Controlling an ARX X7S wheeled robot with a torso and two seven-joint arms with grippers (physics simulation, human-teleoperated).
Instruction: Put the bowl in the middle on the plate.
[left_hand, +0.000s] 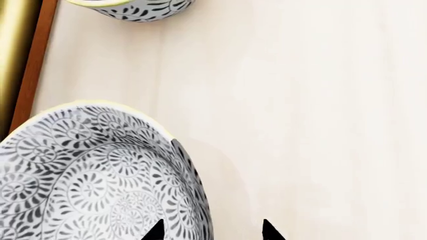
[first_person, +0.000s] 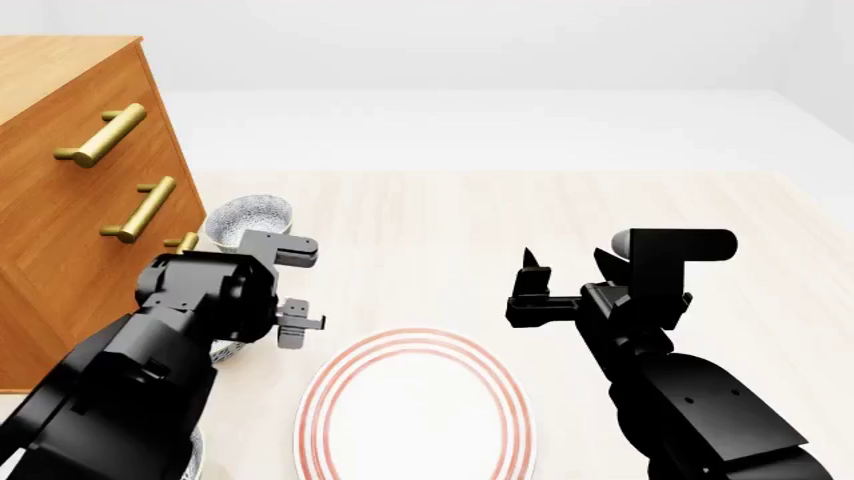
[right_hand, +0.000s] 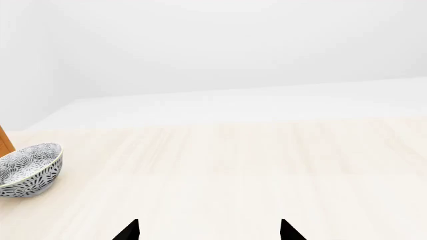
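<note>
Left gripper (left_hand: 212, 231) fingers apart, straddling the bowl (left_hand: 93, 175) rim; probably seat deeper before clamping. Plate (first_person: 416, 412) at 6 o'clock.

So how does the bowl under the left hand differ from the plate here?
The bowl is deep and covered in a dense grey-blue swirl pattern; the plate is flat, plain white with thin red rings at its rim. The plate is clearly wider. The left hand sits over the bowl's rim, while the plate lies in the open between both arms. Both are round and rest on the pale table.
</note>
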